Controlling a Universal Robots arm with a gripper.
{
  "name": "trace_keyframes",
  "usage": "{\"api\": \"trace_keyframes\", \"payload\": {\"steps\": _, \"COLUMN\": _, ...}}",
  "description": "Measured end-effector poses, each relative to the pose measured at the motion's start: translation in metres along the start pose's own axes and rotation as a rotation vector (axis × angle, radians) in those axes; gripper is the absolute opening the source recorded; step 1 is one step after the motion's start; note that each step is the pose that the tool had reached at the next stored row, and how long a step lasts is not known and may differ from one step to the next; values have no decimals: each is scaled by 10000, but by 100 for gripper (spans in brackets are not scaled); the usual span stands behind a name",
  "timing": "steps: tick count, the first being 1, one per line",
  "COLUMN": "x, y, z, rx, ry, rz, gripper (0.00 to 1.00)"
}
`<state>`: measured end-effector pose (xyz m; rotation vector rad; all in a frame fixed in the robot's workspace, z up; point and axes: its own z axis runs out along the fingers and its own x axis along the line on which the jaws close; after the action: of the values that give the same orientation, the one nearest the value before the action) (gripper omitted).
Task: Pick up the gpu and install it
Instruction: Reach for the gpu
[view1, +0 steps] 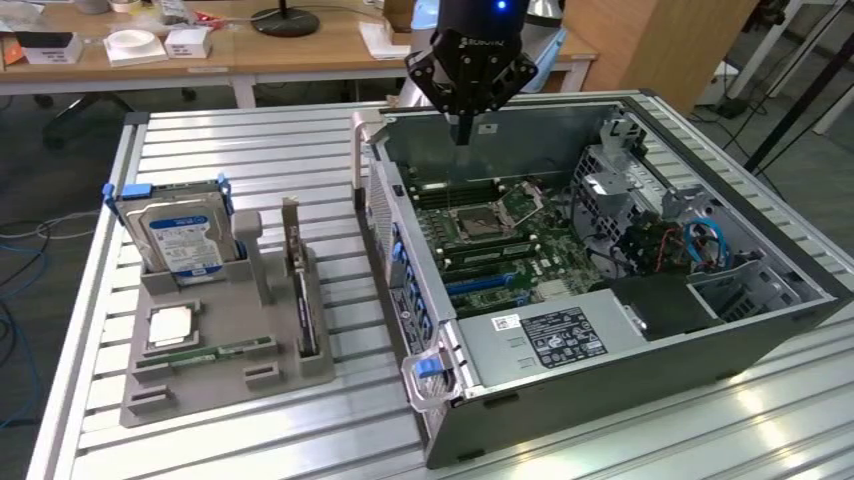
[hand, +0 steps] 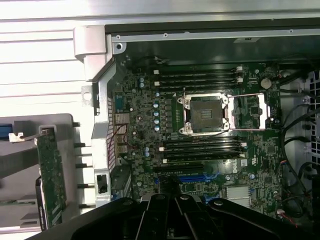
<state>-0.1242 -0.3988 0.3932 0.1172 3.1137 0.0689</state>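
One card, not yet picked up

The gpu stands on edge in a slot of the grey holder on the worktop, silver bracket at the far end. A hard drive stands upright in the same holder. The gripper hangs over the open computer case, near its far wall, above the motherboard. The fingers are pressed together with nothing between them. The gpu is well apart from them, outside the case on the exterior view's left, untouched.
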Motion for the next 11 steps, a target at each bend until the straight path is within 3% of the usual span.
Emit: {"api": "trace_keyframes", "payload": {"steps": 11, "x": 80, "y": -6, "z": -1, "rx": 0, "ry": -1, "rz": 0, "gripper": 11}}
